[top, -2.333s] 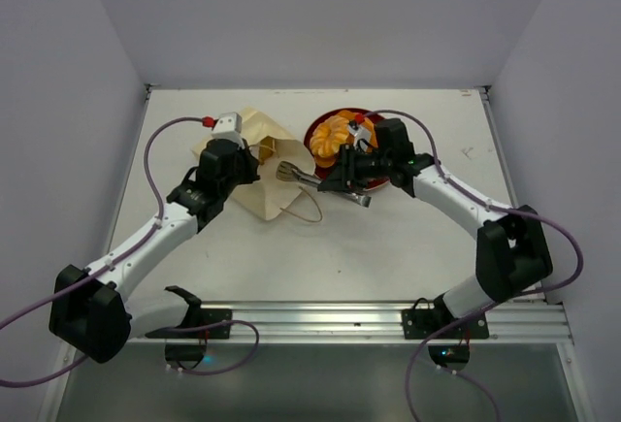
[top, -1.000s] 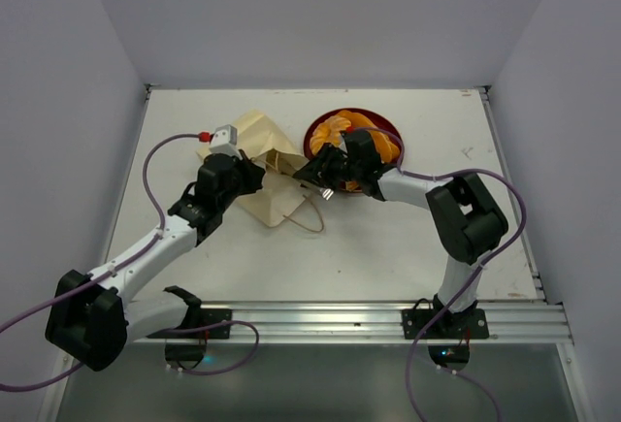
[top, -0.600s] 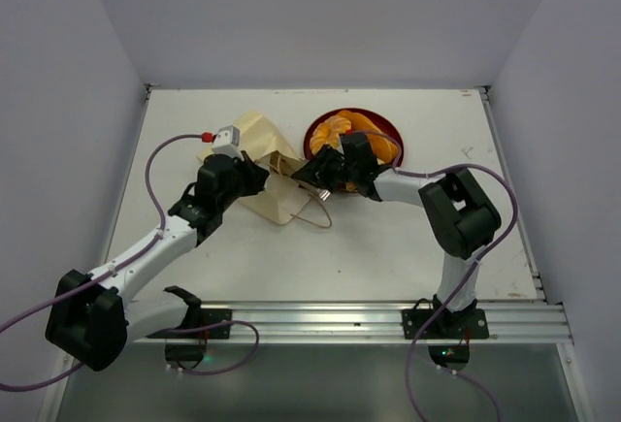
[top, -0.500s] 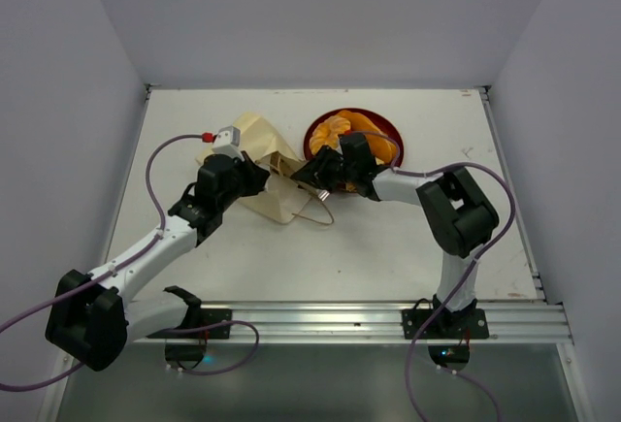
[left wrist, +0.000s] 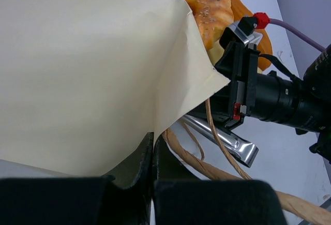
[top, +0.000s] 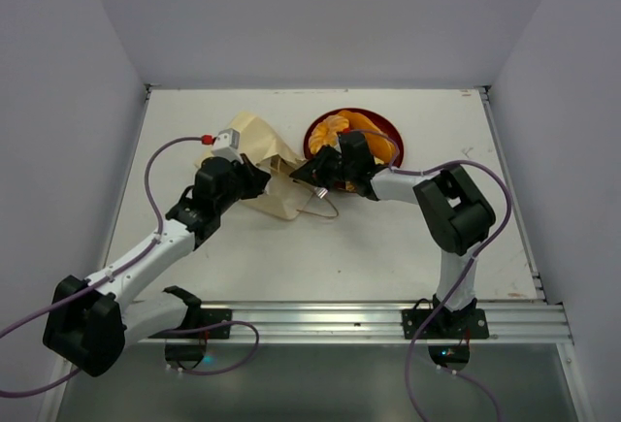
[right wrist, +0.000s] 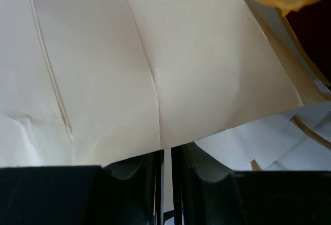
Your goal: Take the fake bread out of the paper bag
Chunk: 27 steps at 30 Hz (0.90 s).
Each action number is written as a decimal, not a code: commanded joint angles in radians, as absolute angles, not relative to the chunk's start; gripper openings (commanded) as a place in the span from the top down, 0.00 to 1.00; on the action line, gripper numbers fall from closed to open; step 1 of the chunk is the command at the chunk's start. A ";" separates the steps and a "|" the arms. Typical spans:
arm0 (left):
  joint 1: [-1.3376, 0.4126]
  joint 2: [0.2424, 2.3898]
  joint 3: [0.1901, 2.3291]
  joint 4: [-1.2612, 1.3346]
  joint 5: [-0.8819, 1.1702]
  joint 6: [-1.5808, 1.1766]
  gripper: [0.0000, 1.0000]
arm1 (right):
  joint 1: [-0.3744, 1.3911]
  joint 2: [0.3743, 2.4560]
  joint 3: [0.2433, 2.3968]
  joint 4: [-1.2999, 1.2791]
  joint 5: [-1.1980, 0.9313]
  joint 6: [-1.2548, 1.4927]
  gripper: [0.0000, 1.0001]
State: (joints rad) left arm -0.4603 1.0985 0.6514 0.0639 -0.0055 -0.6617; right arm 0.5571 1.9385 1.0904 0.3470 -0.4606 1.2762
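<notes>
Your paper bag [top: 260, 155] lies on its side on the table [top: 388, 247], left of the red plate [top: 314, 137]. Its long axis runs from far left to near right, with the mouth end and the brown cord handle [top: 325, 211] turned towards the plate. Both arms meet at that mouth end. The left gripper [left wrist: 153, 152] comes in from the near left, its fingers closed almost together on the bag's near edge. The right gripper [right wrist: 166, 165] reaches across from the plate side, and its fingers are still slightly apart on a sheet of the bag's paper.

The fake bread [top: 335, 128] you can see sits on the plate, just right of the bag's mouth. In the left wrist view a speckled piece shows right behind the paper's corner. You cannot tell whether any piece is left inside, since the mouth is hidden in all three views.

I judge the right arm the nearer one for reaching in, as it is already at the opening. No brand, label or writing can be read; the paper is plain cream
</notes>
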 commanded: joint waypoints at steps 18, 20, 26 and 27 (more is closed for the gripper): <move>-0.414 1.195 0.744 0.097 -0.193 -0.509 1.00 | 0.442 1.677 0.970 0.245 -0.765 1.078 1.00; -0.411 1.200 0.753 0.100 -0.199 -0.509 1.00 | 0.433 1.660 0.963 0.203 -0.799 1.048 1.00; -0.399 1.226 0.776 0.100 -0.210 -0.508 1.00 | 0.402 1.628 0.948 0.063 -0.870 0.940 1.00; -0.394 1.229 0.778 0.100 -0.213 -0.508 1.00 | 0.388 1.626 0.954 0.042 -0.906 0.922 1.00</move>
State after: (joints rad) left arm -0.4114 1.2194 0.7303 0.0639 -0.1745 -0.5293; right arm 0.4129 1.6741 0.9493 0.1219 -0.7959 1.0092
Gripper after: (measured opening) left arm 0.007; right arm 0.232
